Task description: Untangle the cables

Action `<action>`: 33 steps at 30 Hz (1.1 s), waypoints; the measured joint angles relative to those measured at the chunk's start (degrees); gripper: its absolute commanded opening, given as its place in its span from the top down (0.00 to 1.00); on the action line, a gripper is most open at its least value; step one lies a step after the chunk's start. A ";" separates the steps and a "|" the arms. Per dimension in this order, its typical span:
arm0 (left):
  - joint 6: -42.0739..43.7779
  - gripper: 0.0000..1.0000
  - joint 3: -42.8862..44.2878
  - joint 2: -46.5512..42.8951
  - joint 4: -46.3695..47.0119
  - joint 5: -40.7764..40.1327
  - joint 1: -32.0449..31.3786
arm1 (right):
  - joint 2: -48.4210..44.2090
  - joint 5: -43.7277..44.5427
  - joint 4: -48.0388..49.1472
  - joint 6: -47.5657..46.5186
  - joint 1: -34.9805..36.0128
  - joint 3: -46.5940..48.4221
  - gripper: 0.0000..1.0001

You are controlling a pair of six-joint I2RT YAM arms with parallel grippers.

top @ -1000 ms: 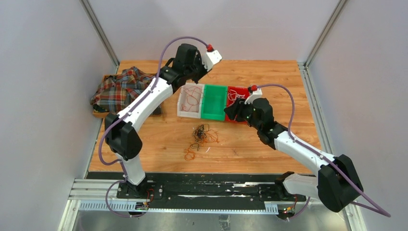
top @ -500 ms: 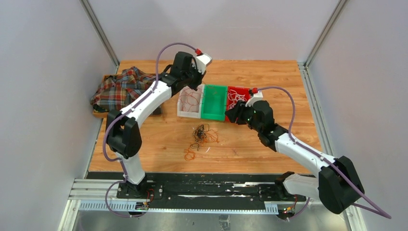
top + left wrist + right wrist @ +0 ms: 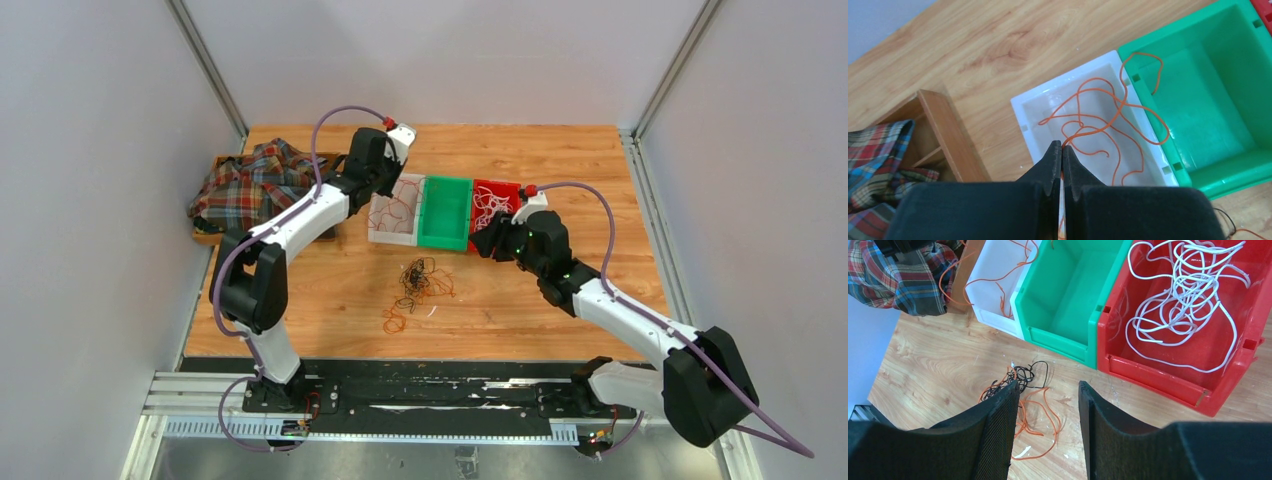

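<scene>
– Over the white bin [image 3: 1020, 107], at the left end of the row, your left gripper [image 3: 1062, 147] is pinching shut on an orange cable [image 3: 1093, 131].
– Which way is that cable running?
– It is curling from the fingertips across the white bin's floor toward the green bin [image 3: 1228, 85], and one loop is hanging over the shared wall into the green one. It is lying in coils, so it is showing no single long axis.
– And your right gripper [image 3: 1048, 385]?
– It is hovering with its jaws about half open, holding nothing, above the table [image 3: 560, 150] just in front of the red bin [image 3: 1168, 380].
– What are you counting?
– Three bins, one white, one green and one red, are sitting side by side and touching. White cables [image 3: 1188, 295] are lying looped inside the red bin, and I cannot tell how many strands there are. A heap [image 3: 415, 280] of black and orange cables is sitting on the table in front of the bins, apart from them, with a stray orange loop trailing on its near left side. Those strands are too tangled to count.
– Anything else?
– A plaid shirt [image 3: 250, 185] is lying over a wooden shelf [image 3: 943, 125] left of the white bin.
</scene>
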 measured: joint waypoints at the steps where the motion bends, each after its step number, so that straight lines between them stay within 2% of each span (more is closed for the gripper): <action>1: 0.20 1.00 -0.04 -0.09 0.33 -0.63 -0.04 | 0.00 0.02 -0.04 0.00 0.00 -0.04 0.53; 9: 4.94 1.00 0.20 0.70 -0.02 -3.78 -1.07 | 0.00 0.00 -0.63 0.00 0.00 -0.07 0.53; 18: 12.81 1.00 1.49 8.74 -0.31 -4.74 -4.09 | -2.19 0.11 -2.27 -0.04 -0.04 -0.37 0.53; 23: 13.51 1.00 2.73 12.41 -1.86 -3.78 -4.48 | -3.17 0.13 -2.91 -0.15 -0.28 -0.70 0.53; 33: 13.20 1.00 0.92 12.68 0.02 -3.37 -3.78 | -4.17 0.13 -4.31 -1.57 -0.48 -0.76 0.54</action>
